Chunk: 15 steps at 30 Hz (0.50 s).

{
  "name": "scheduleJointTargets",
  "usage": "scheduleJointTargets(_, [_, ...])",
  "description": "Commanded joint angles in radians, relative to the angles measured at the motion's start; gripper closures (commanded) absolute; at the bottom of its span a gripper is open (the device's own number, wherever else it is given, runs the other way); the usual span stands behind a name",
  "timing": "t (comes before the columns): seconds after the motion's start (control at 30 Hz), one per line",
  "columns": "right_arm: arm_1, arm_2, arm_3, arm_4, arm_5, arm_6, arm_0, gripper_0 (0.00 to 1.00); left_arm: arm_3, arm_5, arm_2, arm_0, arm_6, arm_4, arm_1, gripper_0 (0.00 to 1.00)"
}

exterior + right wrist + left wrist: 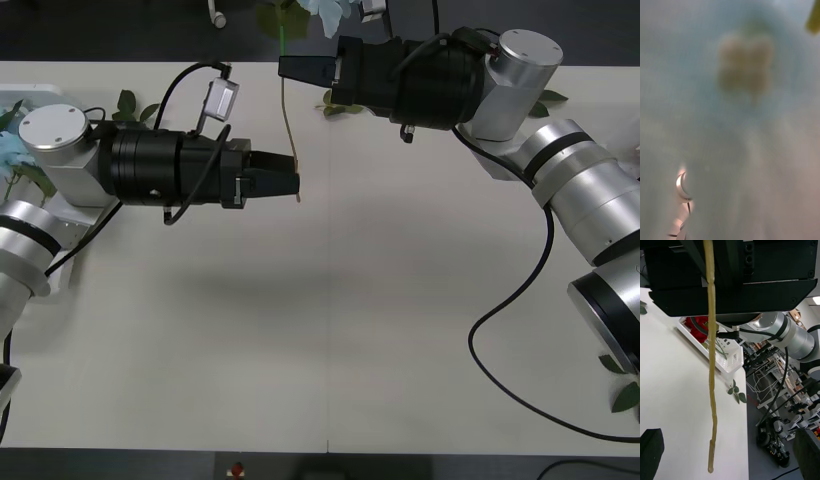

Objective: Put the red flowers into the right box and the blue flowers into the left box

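The front view looks forward and down from above both arms onto the table [330, 330], covering its near edge to its far edge at moderate range. The left wrist view faces across the table toward its right edge, close behind a tan stem [711, 363], with the right box [720, 356] and the room farther off. That stem [289, 130] also appears in the front view. The right wrist view sits pressed against pale blue petals [730, 112], too near to resolve.
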Motion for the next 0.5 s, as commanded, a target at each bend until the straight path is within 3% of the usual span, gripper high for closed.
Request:
scheduleJointTargets(0.03, [0.006, -0.002, -0.017, -0.012, 0.006, -0.027, -0.042, 1.00, -0.039, -0.011, 0.002, -0.017, 0.074, 0.005, -0.015, 0.43])
scheduleJointTargets(0.07, [0.006, -0.002, -0.017, -0.012, 0.006, -0.027, -0.042, 1.00, -0.039, -0.011, 0.002, -0.017, 0.076, 0.005, -0.016, 0.62])
scheduleJointTargets(0.1, [0.006, -0.003, -0.017, -0.013, 0.006, -0.027, -0.042, 1.00, -0.039, -0.011, 0.000, -0.017, 0.079, 0.000, -0.018, 1.00])
scheduleJointTargets(0.5, [0.001, -0.003, -0.017, -0.019, 0.006, -0.030, -0.042, 1.00, -0.048, -0.022, -0.009, -0.022, 0.088, 0.000, -0.023, 1.00])
